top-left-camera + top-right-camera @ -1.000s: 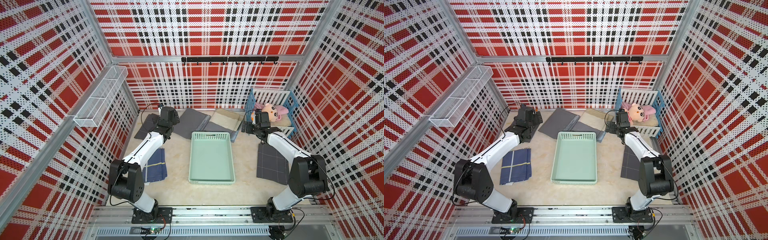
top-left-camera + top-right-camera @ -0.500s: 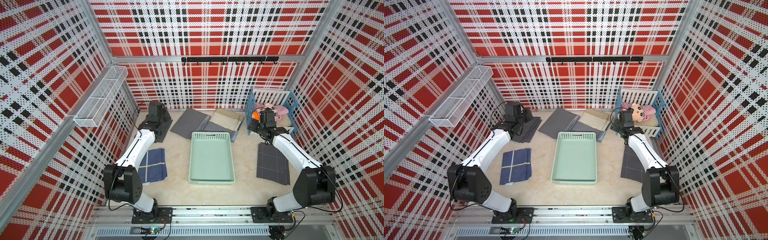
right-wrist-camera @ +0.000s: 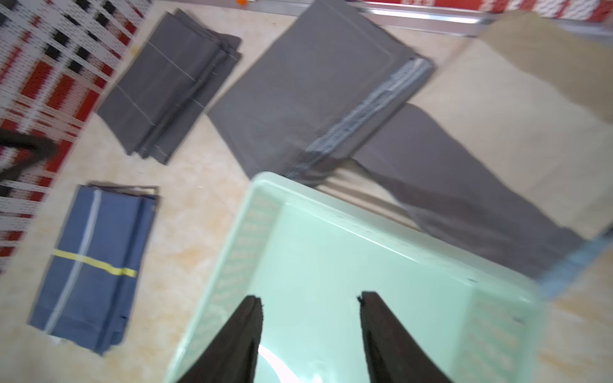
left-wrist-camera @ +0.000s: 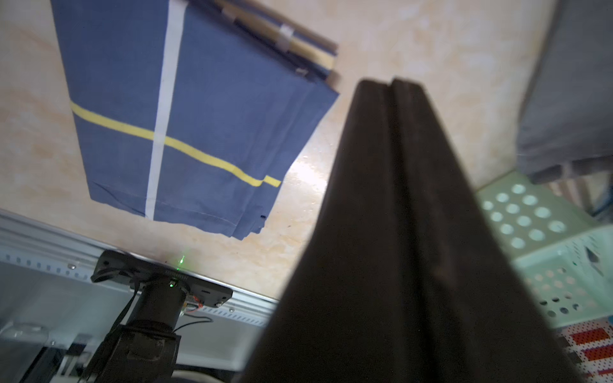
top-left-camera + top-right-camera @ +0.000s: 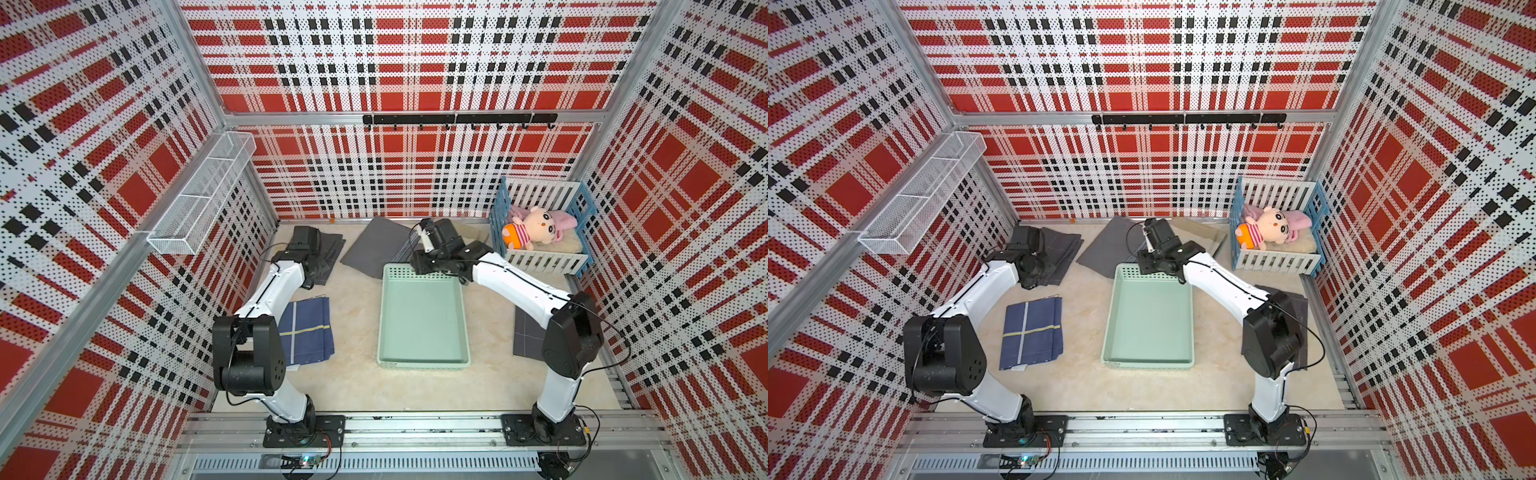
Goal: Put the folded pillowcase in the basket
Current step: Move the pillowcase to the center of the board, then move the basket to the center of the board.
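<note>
You are running two arms. One basket [image 5: 424, 324] is sitting in the middle of the counter [image 5: 357, 386], with its long side running front to back.

The folded cloths are all lying on the counter outside the basket, and you are counting five:
- One blue cloth [image 5: 307, 332] with a white and a yellow stripe is lying at the near left.
- One dark grey stack [image 5: 1061, 249] is lying at the far left.
- One large grey cloth [image 5: 378, 245] is lying behind the basket's left corner.
- One beige cloth [image 3: 514, 126] is lying behind its right corner.
- One dark checked cloth [image 5: 524, 336] is lying at the right, partly under the right arm [image 5: 515, 286].

A further grey layer [image 3: 464, 192] is lying under the beige one. You cannot tell from these views whether it is a separate piece, nor which cloth is the pillowcase.

The left arm [image 5: 270, 299] is reaching over the dark grey stack, and the left jaws are pressing together on nothing. The right jaws are standing apart, holding nothing, and hanging above the basket's far end.

You are also seeing one white wire shelf [image 5: 199, 195] on the left wall, one black hook rail [image 5: 457, 119] on the back wall, and one blue-and-white toy crib [image 5: 540, 262] at the far right. One doll [image 5: 536, 226] is lying inside the crib.

A pale tag [image 4: 286, 35] on the blue cloth's edge is showing too blurred to read.
</note>
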Robot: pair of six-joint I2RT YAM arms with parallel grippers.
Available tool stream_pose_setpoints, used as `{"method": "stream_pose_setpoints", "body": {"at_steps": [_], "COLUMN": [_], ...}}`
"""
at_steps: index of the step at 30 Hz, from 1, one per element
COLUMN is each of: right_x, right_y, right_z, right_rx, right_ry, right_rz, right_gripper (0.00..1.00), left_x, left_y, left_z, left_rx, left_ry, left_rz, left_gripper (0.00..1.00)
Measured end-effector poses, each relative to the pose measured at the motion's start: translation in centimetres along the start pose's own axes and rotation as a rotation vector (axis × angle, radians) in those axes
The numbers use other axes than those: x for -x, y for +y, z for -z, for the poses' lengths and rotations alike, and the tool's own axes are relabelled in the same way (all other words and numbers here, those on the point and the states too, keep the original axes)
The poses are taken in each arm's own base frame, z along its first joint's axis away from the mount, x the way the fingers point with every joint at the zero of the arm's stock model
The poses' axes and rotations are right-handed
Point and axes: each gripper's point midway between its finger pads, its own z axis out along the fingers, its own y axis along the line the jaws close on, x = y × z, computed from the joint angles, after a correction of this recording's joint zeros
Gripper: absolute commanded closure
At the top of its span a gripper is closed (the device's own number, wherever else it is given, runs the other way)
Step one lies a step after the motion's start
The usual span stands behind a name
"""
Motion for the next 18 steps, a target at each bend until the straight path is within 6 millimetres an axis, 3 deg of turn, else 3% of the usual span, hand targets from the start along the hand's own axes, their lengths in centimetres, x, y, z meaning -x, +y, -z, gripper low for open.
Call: {"method": "stream_pose_setpoints", "body": {"at_steps": [4,7,15,18], "right_x": [-0.4,-0.7,-4.2,-5.4], "right_y": [5.7,8.2,8.6,8.3], "right_z": [-2.7,-4.7,-8.5,-9.0], "right_rx": [0.092,0.159,0.197,0.188], "right_ry": [0.035,0.061,0.195,0.233], "right_rz": [0.127,0.157,0.152,0.146], "right_gripper": [0.44,0.44,0.42,0.43], "left_x": [-2.2,-3.3,-10.1,-11.9], "left_y": [1.6,1.9,3.8,3.5], "left_z": [-1.1,-1.9,-4.9,-5.1], "left_rx": [0.041,0.046,0.097,0.101], "left_ry": [0.071,0.110,0.302,0.334], "left_rz": [0.014,0.018,0.030,0.010], "left_gripper": [0.92,0.92,0.91,0.91]}}
